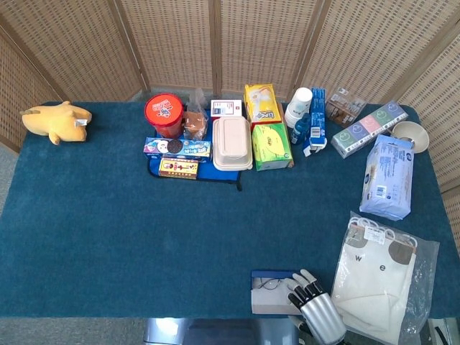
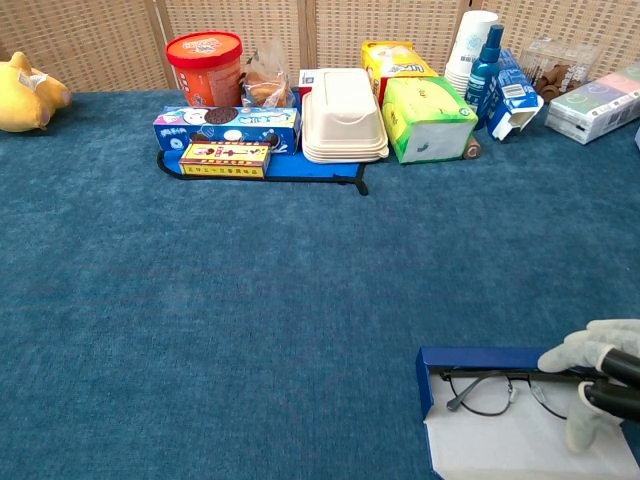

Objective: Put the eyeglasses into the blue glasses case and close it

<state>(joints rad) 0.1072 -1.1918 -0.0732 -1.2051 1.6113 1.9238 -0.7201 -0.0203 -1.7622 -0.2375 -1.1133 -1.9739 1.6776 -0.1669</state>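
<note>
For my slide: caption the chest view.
Right hand at open blue glasses case, thin-framed eyeglasses inside.

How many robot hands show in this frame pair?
1. The right hand is at the near right table edge, fingers curled over the eyeglasses in the open blue glasses case. The left hand shows in neither view.

Yellow plush toy (image 1: pixel 56 121) far left — red tub (image 1: pixel 164 115) beside snack boxes (image 1: pixel 177 149)
</note>
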